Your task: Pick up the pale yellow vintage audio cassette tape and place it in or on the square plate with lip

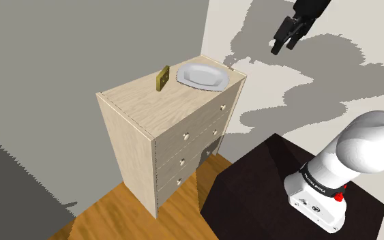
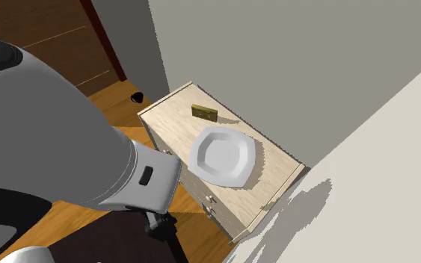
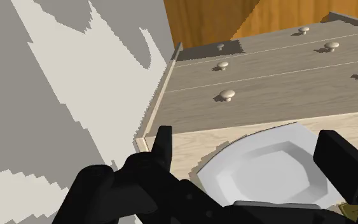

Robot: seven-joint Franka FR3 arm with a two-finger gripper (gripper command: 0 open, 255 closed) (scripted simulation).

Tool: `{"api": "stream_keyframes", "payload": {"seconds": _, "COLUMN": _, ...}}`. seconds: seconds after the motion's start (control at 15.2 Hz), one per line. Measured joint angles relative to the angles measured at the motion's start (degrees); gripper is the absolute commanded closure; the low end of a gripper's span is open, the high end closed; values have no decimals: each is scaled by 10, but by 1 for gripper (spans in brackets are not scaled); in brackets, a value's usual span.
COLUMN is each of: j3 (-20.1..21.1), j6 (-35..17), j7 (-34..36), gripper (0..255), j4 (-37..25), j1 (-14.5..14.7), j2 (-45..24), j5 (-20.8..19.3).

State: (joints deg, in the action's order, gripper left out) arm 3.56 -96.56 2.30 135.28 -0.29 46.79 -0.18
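Note:
The cassette is a small olive-yellow block standing on its edge on the light wooden dresser, just left of the plate in the shoulder view. The pale grey plate with a raised lip lies at the dresser's back corner by the wall. My black gripper hangs high above and to the right of the plate, fingers open and holding nothing. In the wrist view the open gripper frames the plate far below. From the second exterior view, the cassette stands apart from the plate.
The dresser's front has three drawers with round knobs. Walls close in behind and beside the dresser. My dark stand sits on the wooden floor to the right of the dresser. A small black object lies on the floor.

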Motion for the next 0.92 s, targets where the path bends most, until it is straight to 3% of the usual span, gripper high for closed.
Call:
{"api": "stream_keyframes", "payload": {"seconds": 0.13, "j3": 7, "j6": -4, "j7": 11, "gripper": 0, "j4": 0, "j1": 0, "j2": -5, "j5": 4}}
{"api": "stream_keyframes", "payload": {"seconds": 0.46, "j3": 71, "j6": -36, "j7": 120, "gripper": 0, "j4": -20, "j1": -8, "j2": -68, "j5": 36}}
{"api": "stream_keyframes", "payload": {"seconds": 0.92, "j3": 157, "j6": -81, "j7": 283, "gripper": 0, "j4": -101, "j1": -33, "j2": -210, "j5": 51}}
